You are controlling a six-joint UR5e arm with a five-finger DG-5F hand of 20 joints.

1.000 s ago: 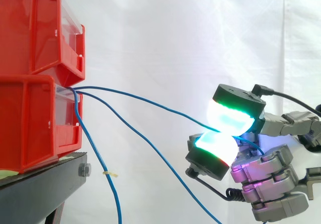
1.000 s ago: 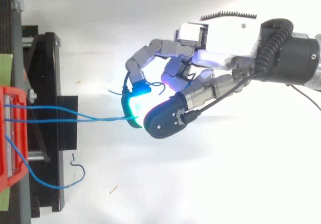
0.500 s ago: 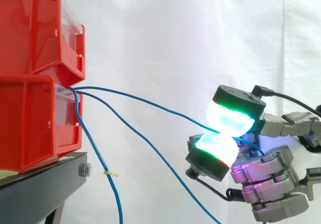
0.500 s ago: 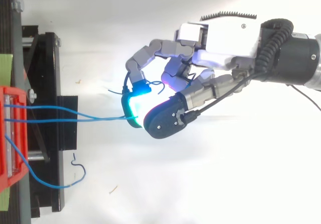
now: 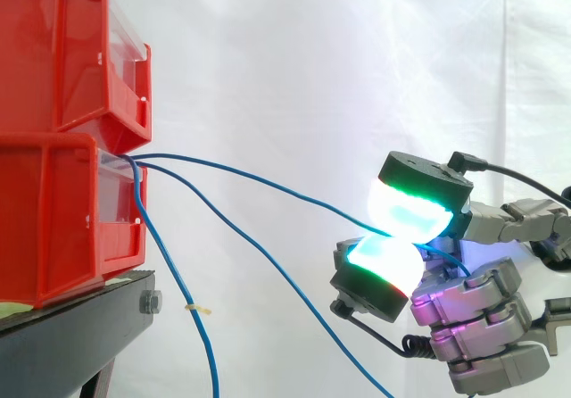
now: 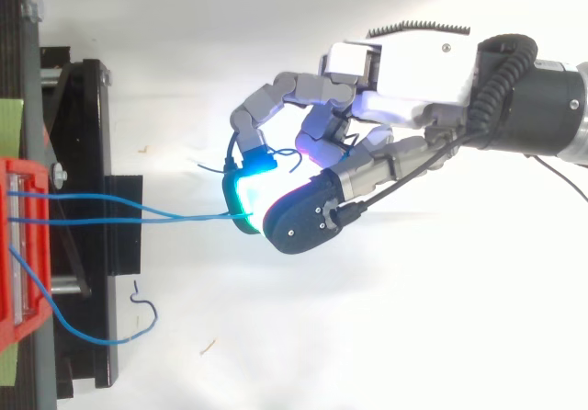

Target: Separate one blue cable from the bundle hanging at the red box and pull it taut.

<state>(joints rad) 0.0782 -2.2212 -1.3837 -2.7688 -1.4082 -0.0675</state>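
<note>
**A:** Status on the fingers?

**B:** My hand (image 5: 473,318) is coming in from the right in the side view. I'm pinching the blue cable (image 5: 268,184) between two fingers (image 5: 410,211), one pad above and one below, pressing together. The pads are glowing cyan-white with green edges. The other fingers are curling under the palm and glowing magenta, holding nothing.

**A:** Where's the cable running?

**B:** It's leaving the front lip of the lower red bin (image 5: 53,211) and sloping down and right to my pinch, well clear of the bin. It's bowing in a gentle arc, not hanging as a straight line. In the top view a short curled end is sticking out behind the pads.

**A:** And the rest of the bundle?

**B:** A second blue cable (image 5: 268,264) is coming out at the same lip and dropping more steeply, passing under my hand and out of the bottom edge. A third blue cable (image 5: 192,327) is hanging almost straight down beside the black stand (image 5: 62,335), with a small pale tie on it. From above it's looping out to a hooked free end (image 6: 138,292).

**A:** Bins?

**B:** The upper red bin (image 5: 62,50) is sitting stacked on the lower one.
</note>
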